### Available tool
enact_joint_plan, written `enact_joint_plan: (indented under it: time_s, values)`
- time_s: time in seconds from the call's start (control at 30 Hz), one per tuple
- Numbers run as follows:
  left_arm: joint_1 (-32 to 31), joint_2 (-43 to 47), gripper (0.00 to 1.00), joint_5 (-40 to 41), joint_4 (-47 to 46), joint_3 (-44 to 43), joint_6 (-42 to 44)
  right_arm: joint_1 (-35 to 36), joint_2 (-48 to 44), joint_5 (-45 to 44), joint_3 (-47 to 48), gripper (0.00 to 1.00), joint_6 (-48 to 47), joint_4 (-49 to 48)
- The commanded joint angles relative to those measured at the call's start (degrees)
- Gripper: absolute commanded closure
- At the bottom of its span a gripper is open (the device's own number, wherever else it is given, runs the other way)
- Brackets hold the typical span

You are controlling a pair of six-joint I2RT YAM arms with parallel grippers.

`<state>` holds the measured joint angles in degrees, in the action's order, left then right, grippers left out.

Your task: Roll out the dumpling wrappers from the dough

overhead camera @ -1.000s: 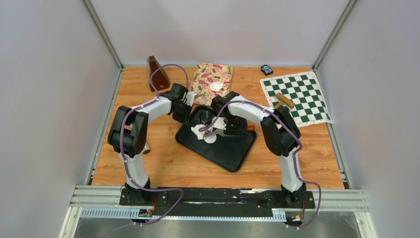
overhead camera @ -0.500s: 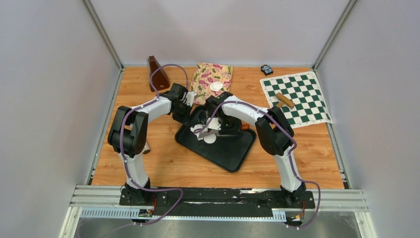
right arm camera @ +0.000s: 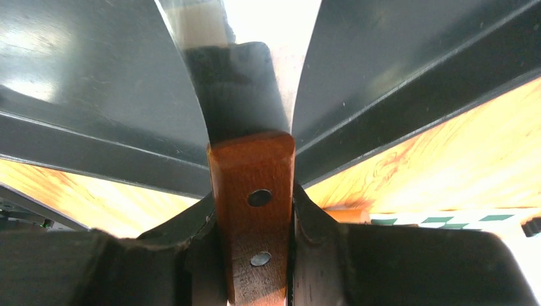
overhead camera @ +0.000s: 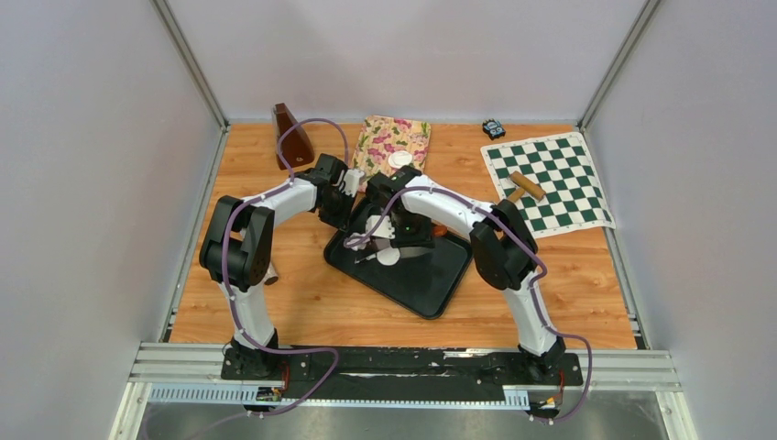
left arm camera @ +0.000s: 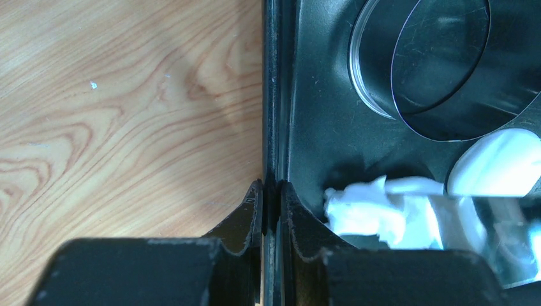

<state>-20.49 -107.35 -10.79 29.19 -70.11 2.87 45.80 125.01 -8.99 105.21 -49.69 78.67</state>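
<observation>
Lying in view are two dumpling wrappers (overhead camera: pixel 399 159) (overhead camera: pixel 388 258), one tray (overhead camera: pixel 431 280).

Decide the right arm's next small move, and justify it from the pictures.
Probably keep pushing the white dough scraps left with the spatula blade, leaving the round wrapper in place. The right claw is shut on the spatula's handle, its blade sits by the wrapper, and the left claw pins the tray rim.

Wooden table (overhead camera: pixel 311 302) and the things lying on it.
A black tray (overhead camera: pixel 431 284) lies at centre. At the back are a brown metronome (overhead camera: pixel 291 137), a floral cloth (overhead camera: pixel 408 137), a small dark object (overhead camera: pixel 494 127) and a green chequered mat (overhead camera: pixel 568 179).
</observation>
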Motion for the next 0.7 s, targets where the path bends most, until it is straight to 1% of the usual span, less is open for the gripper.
enact_joint_plan:
  time_s: [0.0, 0.17, 0.37, 0.47, 0.57, 0.67]
  values:
    - [-0.7, 2.9, 1.00, -1.0, -0.1, 0.2, 0.5, 2.8, -2.9, 8.0, 3.2, 1.00, -3.0, 1.4]
    - [-0.7, 2.9, 1.00, -1.1, -0.2, 0.2, 0.4, 3.2, -5.7, 11.5, 4.2, 1.00, -2.7, 2.9]
    - [-0.7, 3.1, 1.00, -1.1, -0.2, 0.2, 0.5, 2.5, -9.3, 10.1, 3.3, 1.00, -1.4, 3.4]
    - [-0.7, 3.2, 1.00, -1.1, -0.2, 0.2, 0.5, 1.9, -10.9, 9.1, 1.1, 1.00, -0.9, 2.3]
    - [-0.7, 3.2, 1.00, -1.1, -0.2, 0.1, 0.5, 1.7, -10.7, 9.0, -1.6, 1.00, -0.4, 1.0]
    - [-0.6, 3.5, 1.00, -1.4, 0.0, -0.2, 0.7, 1.3, -9.7, 6.0, -4.3, 1.00, 0.4, -2.2]
